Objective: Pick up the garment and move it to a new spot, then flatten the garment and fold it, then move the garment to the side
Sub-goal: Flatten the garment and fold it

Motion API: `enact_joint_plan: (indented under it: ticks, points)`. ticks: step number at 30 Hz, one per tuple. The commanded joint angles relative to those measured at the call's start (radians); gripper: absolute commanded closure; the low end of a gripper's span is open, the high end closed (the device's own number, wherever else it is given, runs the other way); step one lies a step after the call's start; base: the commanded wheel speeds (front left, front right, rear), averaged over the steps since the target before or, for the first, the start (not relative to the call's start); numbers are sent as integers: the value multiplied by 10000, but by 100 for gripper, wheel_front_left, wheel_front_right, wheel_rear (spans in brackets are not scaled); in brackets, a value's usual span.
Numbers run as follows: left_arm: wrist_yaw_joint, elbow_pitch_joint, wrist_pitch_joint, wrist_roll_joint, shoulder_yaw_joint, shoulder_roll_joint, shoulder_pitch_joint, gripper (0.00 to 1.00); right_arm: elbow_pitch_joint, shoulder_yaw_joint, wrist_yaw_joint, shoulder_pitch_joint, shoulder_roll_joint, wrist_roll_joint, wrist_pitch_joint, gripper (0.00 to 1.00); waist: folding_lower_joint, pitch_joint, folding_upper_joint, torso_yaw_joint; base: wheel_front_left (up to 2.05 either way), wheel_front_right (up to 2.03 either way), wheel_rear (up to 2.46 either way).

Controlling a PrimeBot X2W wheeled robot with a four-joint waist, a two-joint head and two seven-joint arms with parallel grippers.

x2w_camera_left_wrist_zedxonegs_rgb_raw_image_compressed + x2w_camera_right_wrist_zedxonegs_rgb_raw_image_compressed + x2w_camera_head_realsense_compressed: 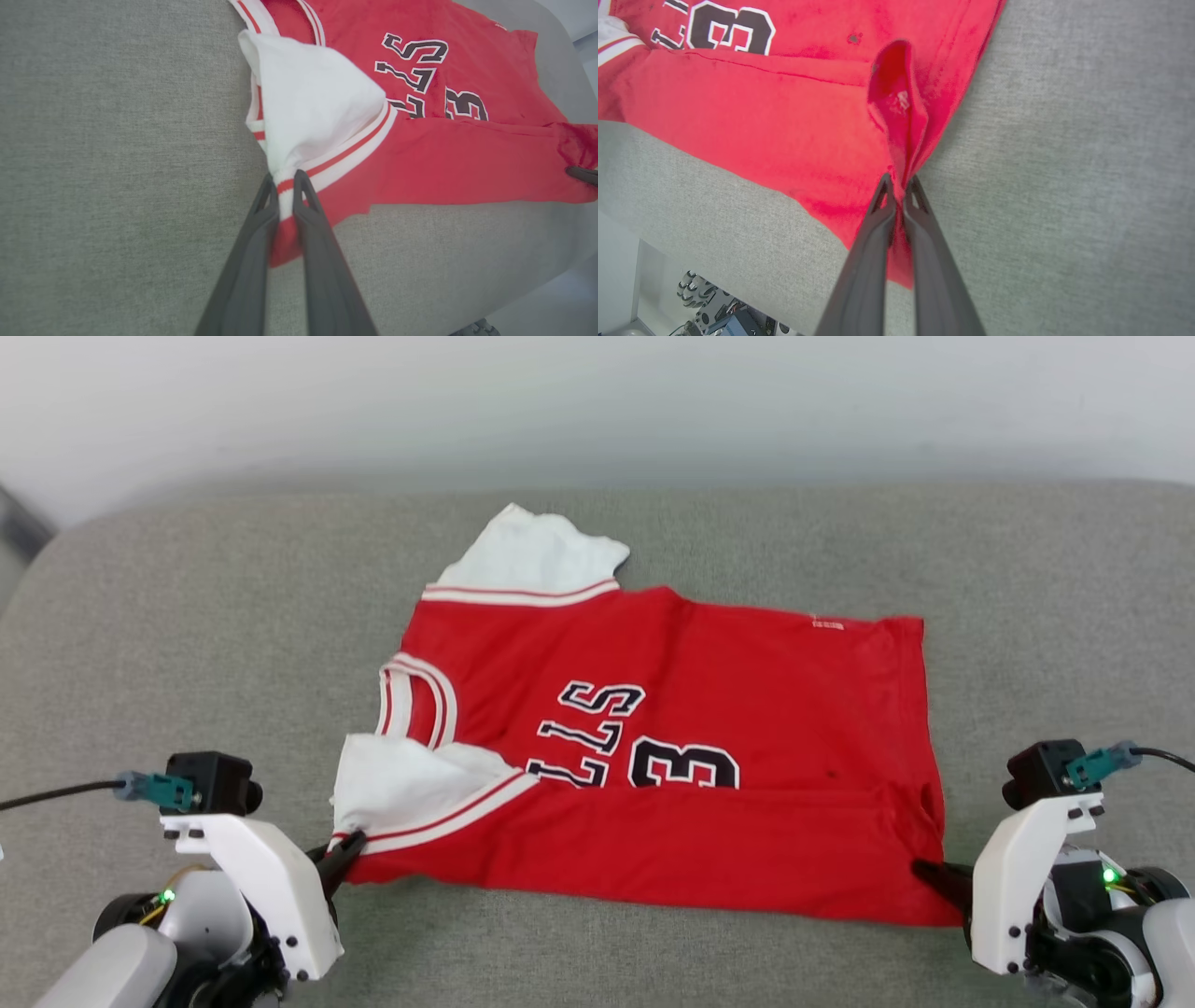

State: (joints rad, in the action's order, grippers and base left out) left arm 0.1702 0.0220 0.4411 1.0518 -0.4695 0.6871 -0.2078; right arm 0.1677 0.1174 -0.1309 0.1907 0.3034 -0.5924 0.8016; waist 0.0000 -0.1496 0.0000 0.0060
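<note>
The garment [672, 775], a red jersey with white sleeves and black print, lies spread on the grey surface with its near long edge folded over the print. My left gripper [344, 855] is shut on the striped trim of the near white sleeve [308, 107], pinching it between both fingers [261, 219]. At the garment's near right corner my right gripper [934, 875] is shut on a bunched fold of red hem [899, 116]. In the left wrist view the right gripper's dark fingertip [581, 173] touches the far red corner.
The grey fabric-covered surface [187, 644] stretches wide around the garment, with a pale wall behind it. Its near edge [714, 233] drops off just below the garment, and the robot's wheeled base [705, 303] and floor show beneath.
</note>
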Motion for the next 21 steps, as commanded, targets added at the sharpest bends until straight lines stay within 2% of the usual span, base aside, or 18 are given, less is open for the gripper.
enact_joint_plan:
  ticks: [1,7,11,16,17,18,19,21]
  points:
    - [96,105,-62,59,3,43,229,100,-51,9,4,-222,143,-100,48,100,0,436,0,57,0,0,0]
    - [380,466,-130,189,-9,150,1129,100,-238,-84,4,-773,283,-152,124,100,0,1213,0,90,0,0,0]
    - [606,598,-238,433,-93,25,1946,100,-301,-327,4,-1410,277,-82,209,100,0,1530,0,116,0,0,0]
    - [482,322,-413,609,-206,-277,2257,100,-257,-624,4,-2058,53,11,-46,100,0,1537,0,138,0,0,0]
    - [408,231,-451,675,-177,-363,2202,55,-306,-627,4,-2109,41,114,-244,100,0,1514,0,134,0,0,0]
    - [385,121,-528,699,-138,-426,2132,0,-341,-670,4,-2143,-18,133,-470,67,0,1487,0,117,0,0,0]
    - [344,-3,-601,645,-93,-433,2043,0,-416,-644,4,-2160,-38,218,-716,0,0,1452,0,82,0,0,0]
    - [254,-142,-796,613,0,-546,1878,0,-571,-652,4,-2165,-29,451,-1426,0,0,1390,0,10,0,0,0]
